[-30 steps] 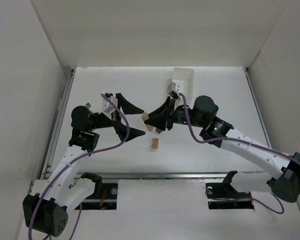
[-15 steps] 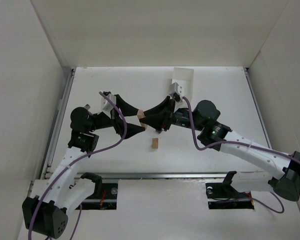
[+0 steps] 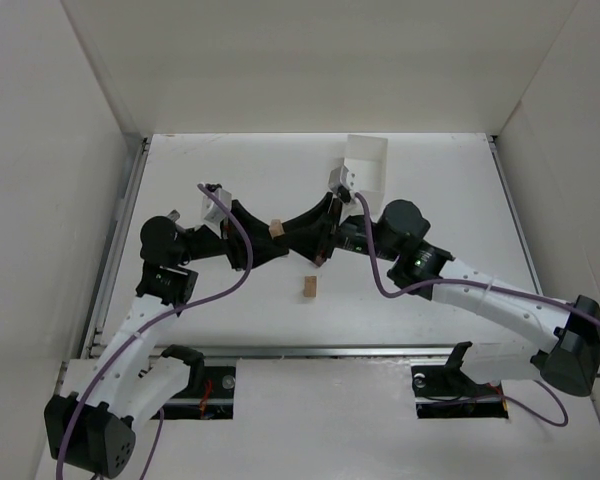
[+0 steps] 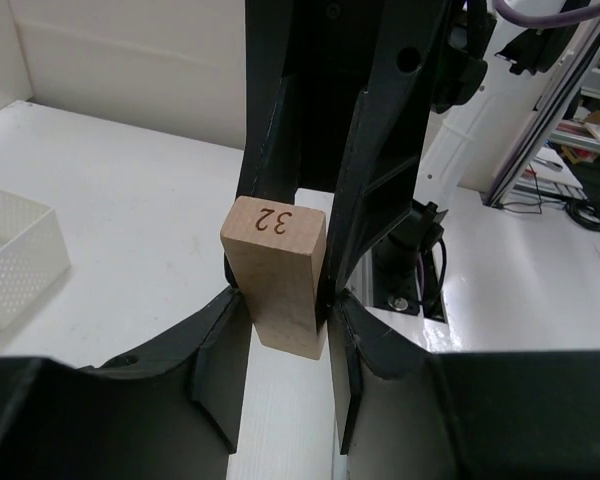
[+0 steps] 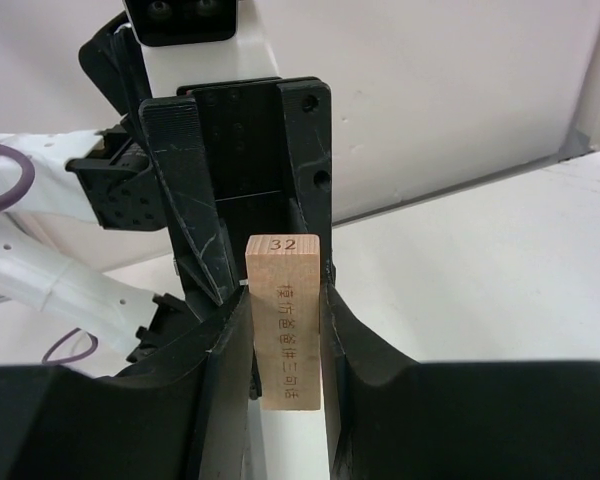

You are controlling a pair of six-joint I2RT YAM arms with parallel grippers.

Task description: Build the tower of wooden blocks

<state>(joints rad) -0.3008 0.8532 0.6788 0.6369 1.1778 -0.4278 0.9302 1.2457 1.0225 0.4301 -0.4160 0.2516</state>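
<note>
A light tan wood block point(image 3: 277, 228) marked 32 hangs in the air above the middle of the table, held from both sides. My left gripper point(image 3: 269, 240) reaches in from the left and my right gripper point(image 3: 290, 236) from the right. In the left wrist view the block point(image 4: 275, 275) sits between my left gripper's point(image 4: 286, 335) fingers, touching both, with the right gripper's black fingers point(image 4: 380, 140) behind it. In the right wrist view my right gripper point(image 5: 284, 345) is shut on the same block point(image 5: 284, 320). A second tan block point(image 3: 309, 287) lies on the table below.
A white square box point(image 3: 368, 165) stands at the back, right of centre; it shows as a perforated white basket point(image 4: 15, 255) in the left wrist view. A small dark reddish-brown piece point(image 3: 318, 262) lies under the right gripper. White walls enclose the table.
My left gripper has closed from wide open onto the block that the right gripper holds. The right gripper has carried the block slightly left and up.
</note>
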